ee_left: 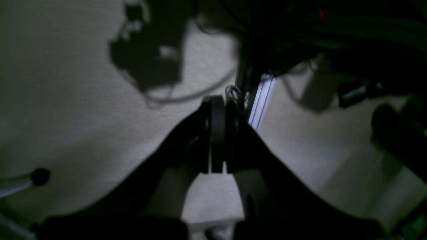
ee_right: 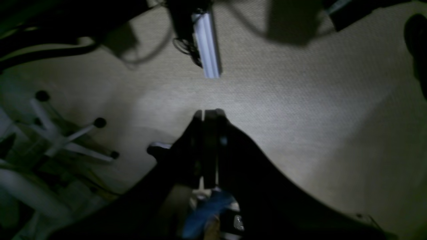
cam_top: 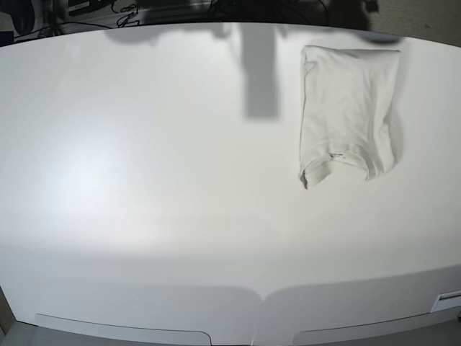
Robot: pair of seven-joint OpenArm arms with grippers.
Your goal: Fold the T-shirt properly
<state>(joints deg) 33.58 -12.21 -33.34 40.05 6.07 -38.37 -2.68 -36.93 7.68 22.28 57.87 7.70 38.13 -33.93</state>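
Observation:
The T-shirt (cam_top: 347, 108) lies folded into a narrow off-white rectangle at the far right of the white table (cam_top: 144, 180) in the base view. Neither arm shows in that view. The left wrist view looks along my left gripper (ee_left: 217, 103), whose dark jaws are pressed together with nothing between them, over beige carpet. In the right wrist view my right gripper (ee_right: 209, 113) is likewise shut and empty above the carpet. The T-shirt appears in neither wrist view.
An aluminium frame post (ee_right: 207, 50) stands on the carpet (ee_right: 300, 100), also visible as the post (ee_left: 262, 103). White chair-base legs with black casters (ee_right: 71, 133) lie at the left of the right wrist view. Dark cables and equipment crowd the far table edge (cam_top: 108, 14).

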